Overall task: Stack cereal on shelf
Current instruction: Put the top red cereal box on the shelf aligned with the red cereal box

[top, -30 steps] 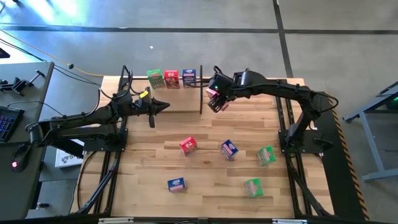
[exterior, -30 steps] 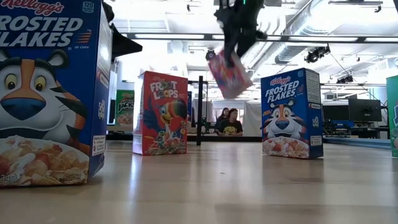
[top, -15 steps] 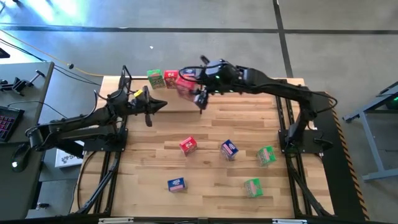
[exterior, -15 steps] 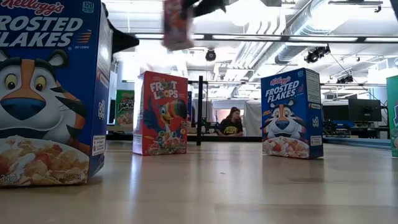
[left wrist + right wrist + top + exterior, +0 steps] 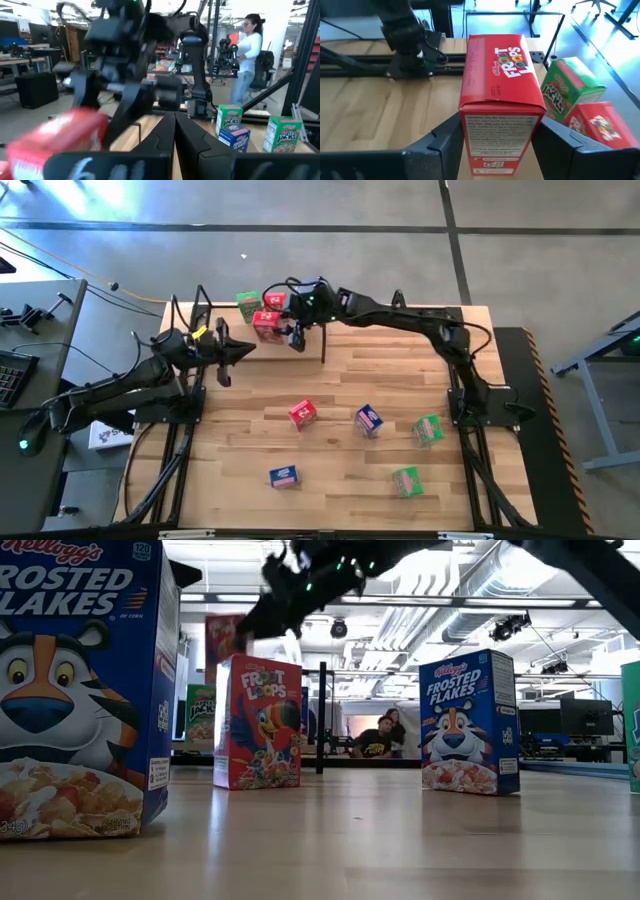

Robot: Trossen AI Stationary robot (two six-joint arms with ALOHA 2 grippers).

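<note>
My right gripper (image 5: 501, 150) is shut on a red Froot Loops box (image 5: 500, 95). In the high view that box (image 5: 267, 323) hangs over the light-wood shelf (image 5: 305, 350), left of the black divider (image 5: 323, 340). A green box (image 5: 248, 304) and a red box (image 5: 275, 300) stand on the shelf's far part. Several more boxes stand on the table: red (image 5: 302, 413), blue (image 5: 369, 420), green (image 5: 428, 430), blue (image 5: 284, 476), green (image 5: 405, 480). My left gripper (image 5: 240, 352) is shut and empty, just left of the shelf. My right gripper pinches the red box between its two fingers (image 5: 447, 145), one on each of two opposite sides, at the printed end (image 5: 500, 137) nearest the wrist. The fingers come from the table's right, slanting down. The box is lifted clear above the shelf (image 5: 225, 635).
The right arm (image 5: 400, 320) reaches over the divider and the shelf's right half. In the low view a Froot Loops box (image 5: 258, 722) and two Frosted Flakes boxes (image 5: 470, 722) (image 5: 80, 690) stand on the near table. People (image 5: 247, 50) are in the room beyond.
My right gripper has carried the red box from right of the divider up over it, toward the table's left, and now holds it over the shelf's left half. The box has turned in the move. My left gripper has drawn back a little toward the table's left edge.
</note>
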